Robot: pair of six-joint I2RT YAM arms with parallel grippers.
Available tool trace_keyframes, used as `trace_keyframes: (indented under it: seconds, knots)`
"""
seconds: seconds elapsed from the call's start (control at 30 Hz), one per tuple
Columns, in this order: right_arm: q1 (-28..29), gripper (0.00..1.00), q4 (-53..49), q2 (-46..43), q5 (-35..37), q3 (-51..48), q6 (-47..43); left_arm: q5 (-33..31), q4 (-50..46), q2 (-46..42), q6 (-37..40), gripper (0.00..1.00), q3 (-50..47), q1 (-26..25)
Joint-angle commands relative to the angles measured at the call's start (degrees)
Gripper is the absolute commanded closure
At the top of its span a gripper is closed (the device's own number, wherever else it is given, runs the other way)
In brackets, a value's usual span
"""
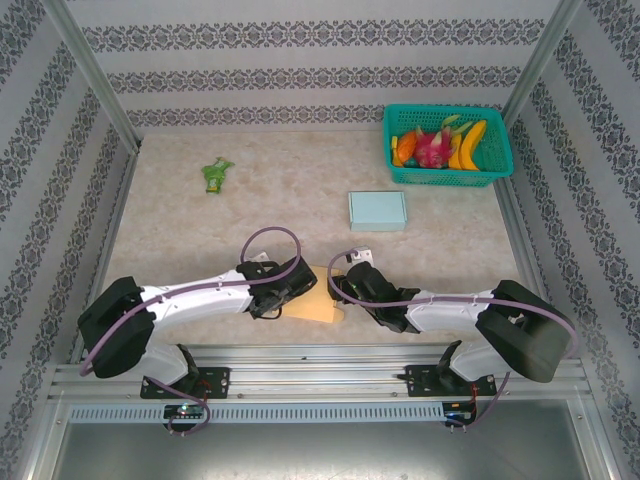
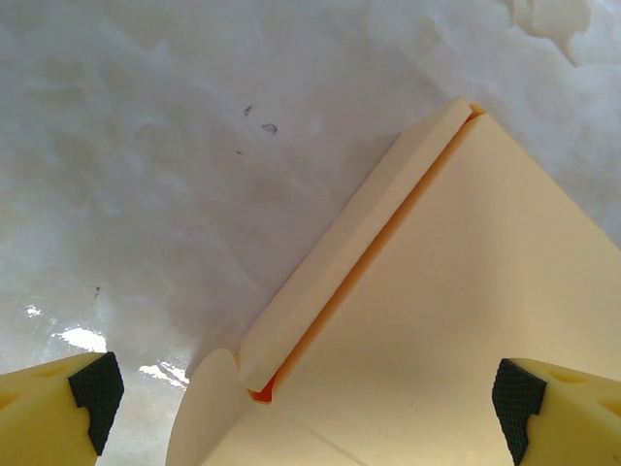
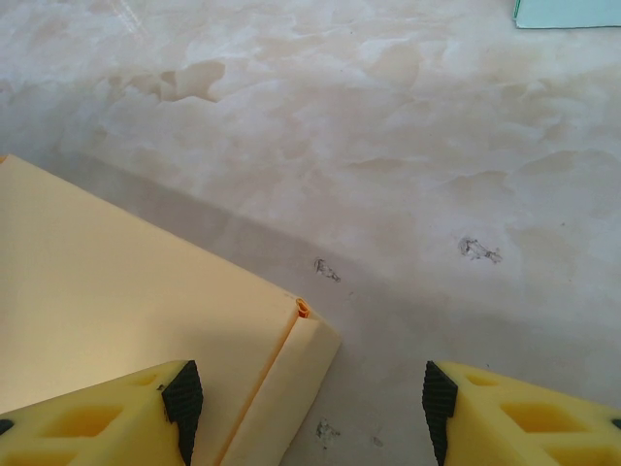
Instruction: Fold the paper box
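The paper box (image 1: pixel 318 304) is a flat cream piece lying on the table near the front edge, between my two grippers. My left gripper (image 1: pixel 284 292) hovers over its left part. In the left wrist view the left gripper (image 2: pixel 303 393) is open wide above the paper box (image 2: pixel 466 320), whose folded side flap (image 2: pixel 354 248) shows an orange inside. My right gripper (image 1: pixel 346 292) sits at the box's right edge. In the right wrist view the right gripper (image 3: pixel 310 403) is open, straddling the corner of the paper box (image 3: pixel 116 291) without touching it.
A teal basket (image 1: pixel 500 165) with fruit stands at the back right. A light blue flat box (image 1: pixel 377 210) lies mid-table, and its corner shows in the right wrist view (image 3: pixel 568 12). A small green object (image 1: pixel 215 174) lies back left. Patterned walls enclose the table.
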Motion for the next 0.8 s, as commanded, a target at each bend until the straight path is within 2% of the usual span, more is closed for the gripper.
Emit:
trace_keyframes:
  seconds: [0.0,0.23,0.77]
  knots:
    - [1.0,0.36,-1.5,-0.2,-1.1,-1.2,-0.8,-0.1,0.3,0.6,-1.3,0.00,0.0,-0.8]
    - [1.0,0.36,-0.9,0.2,-0.8,-1.2,-0.8,3.8,5.4,1.5,-1.5,0.00,-2.1,-0.8]
    - [0.9,0.36,-1.3,-1.6,-0.2,-2.1,-1.0,5.6,9.8,2.8,-2.1,0.03,-4.9,-0.8]
